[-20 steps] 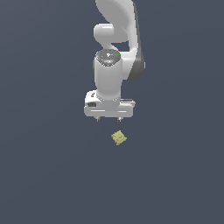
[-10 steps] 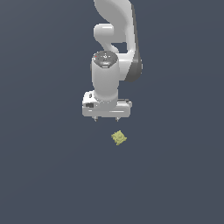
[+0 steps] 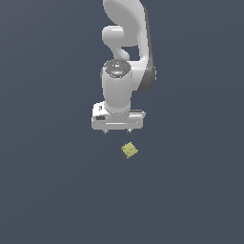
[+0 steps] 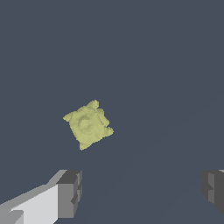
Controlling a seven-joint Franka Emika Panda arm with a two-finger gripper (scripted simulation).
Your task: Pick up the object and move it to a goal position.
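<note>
The object (image 3: 129,150) is a tiny yellow-green, lumpy, roughly square block lying on the dark grey floor; the wrist view shows it (image 4: 88,124) turned like a diamond. My gripper (image 3: 116,131) hangs from the white arm just above and slightly toward the exterior view's left of the block, apart from it. In the wrist view the gripper (image 4: 142,192) stands open, its two dark fingertips (image 4: 70,192) wide apart with nothing between them, and the block lies beyond them, off toward one finger.
A flat dark grey floor (image 3: 57,190) stretches all around. The white arm (image 3: 126,43) rises behind the gripper. No other objects show.
The arm has shifted a little toward the exterior view's left and come slightly lower. The block has not moved.
</note>
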